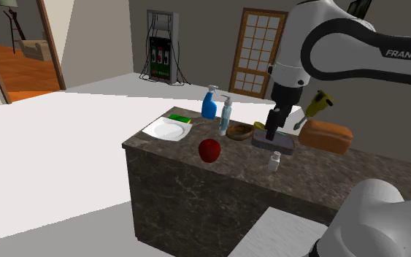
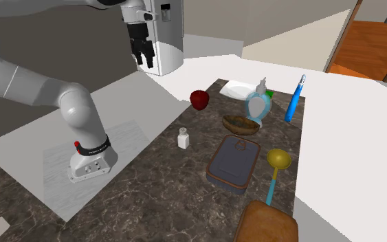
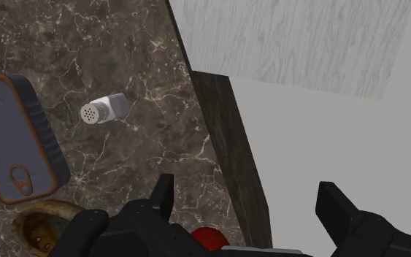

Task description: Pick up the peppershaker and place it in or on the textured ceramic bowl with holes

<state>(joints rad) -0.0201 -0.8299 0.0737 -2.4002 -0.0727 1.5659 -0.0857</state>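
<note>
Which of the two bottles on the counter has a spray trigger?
The blue spray bottle farther from the brown bowl, white trigger on top; the clear bottle next to the bowl has a pump top.

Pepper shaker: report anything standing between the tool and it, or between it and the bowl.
Nothing visible. Only air lies between the open tool and the pepper shaker. Bare counter runs from it to the bowl; the flat tin lies close beside that path, not across it.

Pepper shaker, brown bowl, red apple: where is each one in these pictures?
pepper shaker [image 3: 105, 109], wrist view, middle of its white body.
brown bowl [image 2: 241, 128], second exterior view, its near outer wall.
red apple [image 1: 209, 150], shoulder view, centre of its facing side.
</note>
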